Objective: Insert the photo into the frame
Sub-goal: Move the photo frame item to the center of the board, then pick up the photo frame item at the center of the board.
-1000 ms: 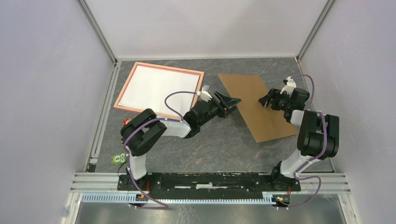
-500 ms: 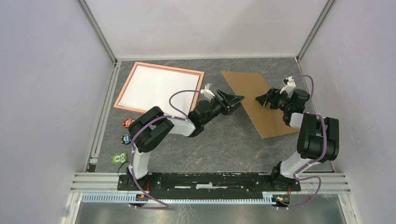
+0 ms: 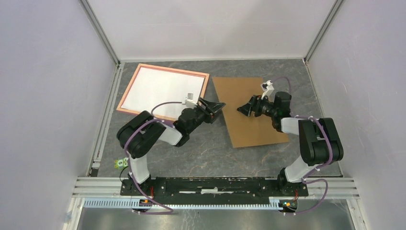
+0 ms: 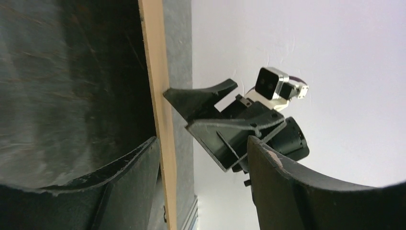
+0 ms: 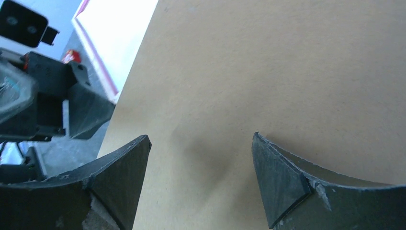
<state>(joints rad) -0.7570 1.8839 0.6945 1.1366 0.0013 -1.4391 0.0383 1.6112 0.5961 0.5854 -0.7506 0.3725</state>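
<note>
The pink frame (image 3: 125, 96) lies flat at the back left, filled by a white sheet (image 3: 160, 91) that looks like the photo's white back; no printed side shows. Its corner shows in the right wrist view (image 5: 98, 60). The brown backing board (image 3: 261, 127) lies to its right. My left gripper (image 3: 218, 106) is open at the board's left edge, and the tan edge (image 4: 160, 120) runs between its fingers (image 4: 202, 141). My right gripper (image 3: 244, 109) is open, low over the board (image 5: 268, 72), its fingertips (image 5: 201, 136) spread on or just above it.
A small green toy (image 3: 122, 163) sits near the left arm's base. A metal rail (image 3: 106, 115) runs along the left side. Walls close in the back and both sides. The two grippers face each other closely across the board's left edge.
The board has slid left and turned, now close to the frame. My right gripper moved left with it. My left gripper drew back to the left.
</note>
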